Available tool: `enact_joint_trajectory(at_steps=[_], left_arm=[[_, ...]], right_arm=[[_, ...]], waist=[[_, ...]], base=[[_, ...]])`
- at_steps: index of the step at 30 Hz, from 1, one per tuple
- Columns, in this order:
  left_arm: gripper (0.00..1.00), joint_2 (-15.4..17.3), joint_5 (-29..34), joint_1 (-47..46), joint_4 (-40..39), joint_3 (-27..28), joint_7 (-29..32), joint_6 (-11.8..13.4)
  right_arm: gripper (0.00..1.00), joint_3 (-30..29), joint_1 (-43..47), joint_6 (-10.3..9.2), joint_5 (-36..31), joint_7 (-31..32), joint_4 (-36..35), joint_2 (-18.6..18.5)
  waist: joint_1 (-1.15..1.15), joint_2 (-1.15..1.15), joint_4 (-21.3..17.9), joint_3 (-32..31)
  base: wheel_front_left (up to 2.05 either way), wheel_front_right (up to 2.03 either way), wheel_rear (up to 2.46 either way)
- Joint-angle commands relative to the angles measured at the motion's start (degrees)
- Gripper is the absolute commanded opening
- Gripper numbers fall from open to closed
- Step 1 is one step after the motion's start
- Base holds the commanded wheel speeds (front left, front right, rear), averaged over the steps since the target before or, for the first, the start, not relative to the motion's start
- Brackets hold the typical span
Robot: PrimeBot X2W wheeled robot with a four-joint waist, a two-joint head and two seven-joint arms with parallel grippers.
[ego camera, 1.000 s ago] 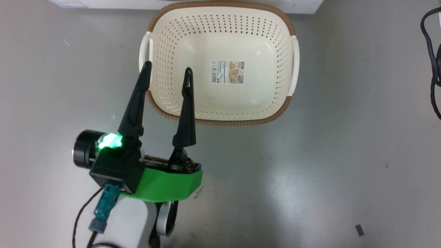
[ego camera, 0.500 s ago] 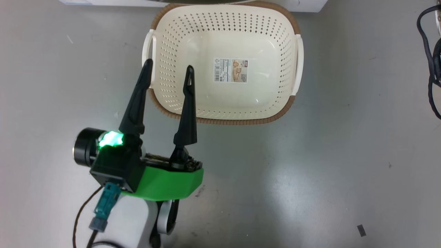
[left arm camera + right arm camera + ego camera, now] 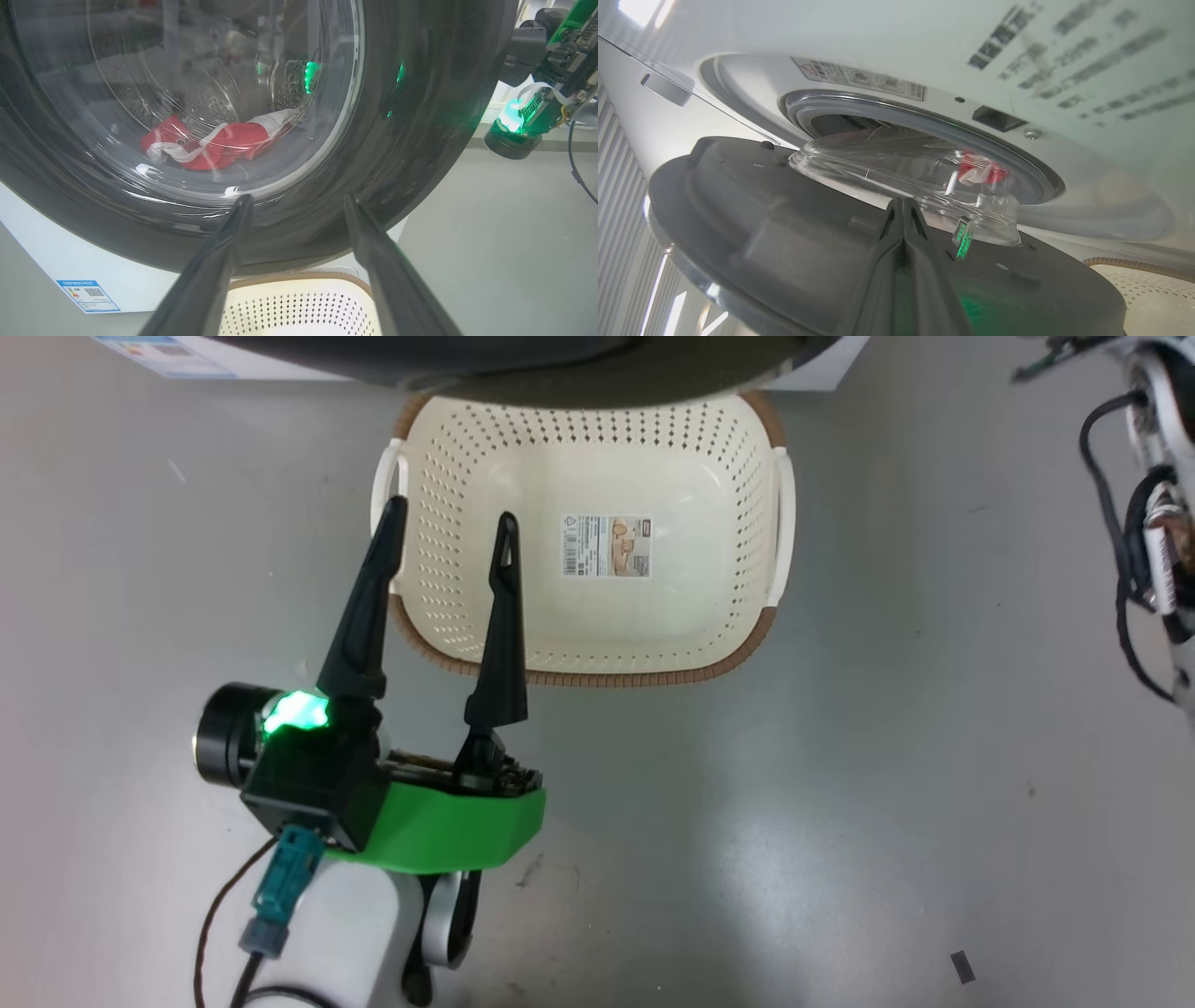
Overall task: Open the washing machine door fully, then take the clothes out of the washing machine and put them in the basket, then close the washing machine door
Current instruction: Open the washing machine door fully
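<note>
The cream basket [image 3: 607, 677] stands on the grey floor before the washing machine [image 3: 46, 261]. My left gripper [image 3: 452, 511] hangs open over the basket's near left corner with nothing between its fingers. In the left wrist view its fingers [image 3: 297, 199] point at the washing machine door [image 3: 420, 116], which stands partly open. The red and white clothes [image 3: 224, 144] show through the door's glass, lying in the drum. My right gripper [image 3: 901, 201] is shut, its tip against the door's inner side [image 3: 761, 242] beside the glass bulge. Behind it are the grey seal and the clothes [image 3: 980, 171].
The door's black rim [image 3: 560, 378] overhangs the basket's far edge. My right arm's wrist [image 3: 537, 107] with its green light is beyond the door's right edge, and its cables [image 3: 1139, 551] hang at the right. A blue label [image 3: 88, 295] marks the machine's lower corner.
The head picture has shifted, so the camera moved. The door's black rim now reaches over the basket's far edge, and the right arm's cables show further in. The left gripper stays open in place.
</note>
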Motion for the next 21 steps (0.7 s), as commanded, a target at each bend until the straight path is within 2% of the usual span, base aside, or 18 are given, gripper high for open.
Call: enact_joint_trajectory(at_steps=[1, 13, 21], left_arm=[[1.0, 1.03, 0.6, 0.73, -0.98, 2.0, -0.44, 0.02], [1.0, 1.15, 1.05, 2.51, 0.55, 3.3, -0.44, -0.67], [1.0, 1.12, 0.63, 3.51, 1.91, 3.38, -0.44, -0.96]], right_arm=[[0.0, 0.79, 2.34, 0.44, 0.02, 0.92, -2.5, 2.35], [0.0, 1.05, 7.38, 0.44, -0.45, 2.53, -3.23, 4.64], [0.0, 2.29, 11.59, 0.44, -2.72, 3.18, -4.32, 4.71]], waist=[[0.0, 0.0, -0.25, -0.97], [0.0, 0.0, -1.19, -4.51], [0.0, 0.0, -0.91, -7.79]], base=[[0.0, 0.0, 0.0], [0.0, 0.0, 0.0], [0.0, 0.0, 0.0]])
